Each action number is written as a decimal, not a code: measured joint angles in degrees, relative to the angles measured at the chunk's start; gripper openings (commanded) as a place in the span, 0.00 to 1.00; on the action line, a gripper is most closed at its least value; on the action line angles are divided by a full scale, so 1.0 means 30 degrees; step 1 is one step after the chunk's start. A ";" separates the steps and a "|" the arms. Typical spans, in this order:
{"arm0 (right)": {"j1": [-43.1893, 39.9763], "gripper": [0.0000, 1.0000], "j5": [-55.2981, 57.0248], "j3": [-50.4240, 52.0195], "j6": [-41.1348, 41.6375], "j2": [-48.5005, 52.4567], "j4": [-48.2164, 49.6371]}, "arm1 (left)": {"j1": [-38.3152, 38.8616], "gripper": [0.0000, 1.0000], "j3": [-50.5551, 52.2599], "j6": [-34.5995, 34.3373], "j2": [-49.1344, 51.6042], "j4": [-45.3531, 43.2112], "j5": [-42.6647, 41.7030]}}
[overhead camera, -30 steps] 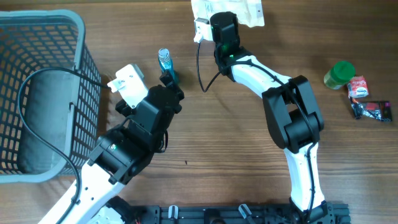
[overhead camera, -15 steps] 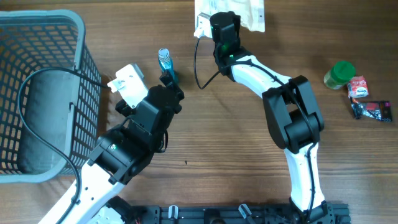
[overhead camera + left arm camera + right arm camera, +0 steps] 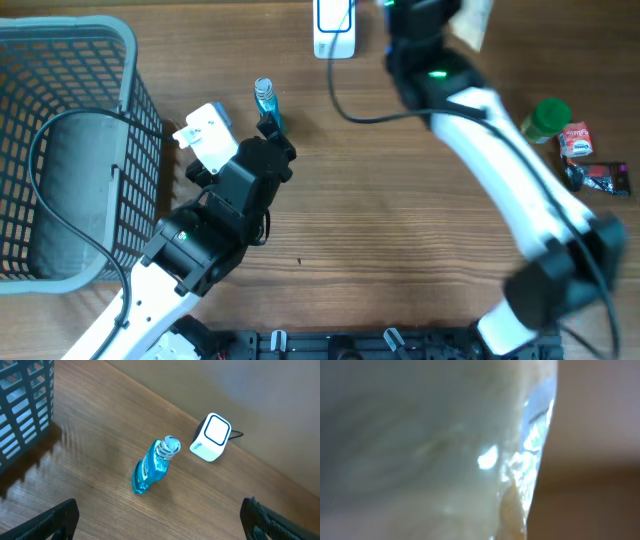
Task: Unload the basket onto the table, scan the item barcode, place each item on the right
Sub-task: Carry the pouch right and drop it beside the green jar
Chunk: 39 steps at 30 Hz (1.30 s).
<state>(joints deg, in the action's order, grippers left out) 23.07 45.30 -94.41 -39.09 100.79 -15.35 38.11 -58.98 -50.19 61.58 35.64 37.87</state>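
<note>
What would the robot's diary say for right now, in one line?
left hand: open near blue plastic bottle | right hand: shut on pale plastic packet | white box-shaped scanner: uncovered

left arm (image 3: 215,225): black joints, white lower shell, a white camera box (image 3: 205,135) at the wrist, black cable (image 3: 100,114) looping out. right arm (image 3: 510,160): long white shell, black joints, green light (image 3: 437,73).

Blurred pale item (image 3: 420,450) fills right wrist view; basket (image 3: 70,30) cut off left.
</note>
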 measured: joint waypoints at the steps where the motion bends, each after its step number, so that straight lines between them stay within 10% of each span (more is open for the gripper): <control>1: -0.0612 0.05 0.0182 0.0007 0.1027 -0.0954 -0.1632 | 0.0000 1.00 0.0000 0.0000 0.0000 0.0000 0.0007; 11: -0.8714 0.04 -0.1311 0.0444 1.7879 -0.2295 -1.6320 | 0.0000 1.00 0.0000 -0.0007 0.0007 0.0000 0.0007; 23: -1.3886 0.08 -0.3169 0.7308 2.3977 -0.2237 -1.1562 | 0.0000 1.00 0.0000 0.0000 0.0007 0.0007 0.0007; 28: -1.5336 1.00 -0.4335 0.9020 2.4618 -0.2193 -1.0659 | 0.0000 1.00 0.0000 0.0000 0.0007 0.0007 0.0007; 39: -1.5081 1.00 -0.7155 0.8189 2.3132 -0.2732 -1.1511 | 0.0000 1.00 0.0000 0.0000 0.0007 -0.0029 0.0007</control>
<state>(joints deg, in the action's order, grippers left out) -22.17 23.83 -69.84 30.30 92.60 -49.89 38.11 -58.98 -50.19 61.60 35.55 37.89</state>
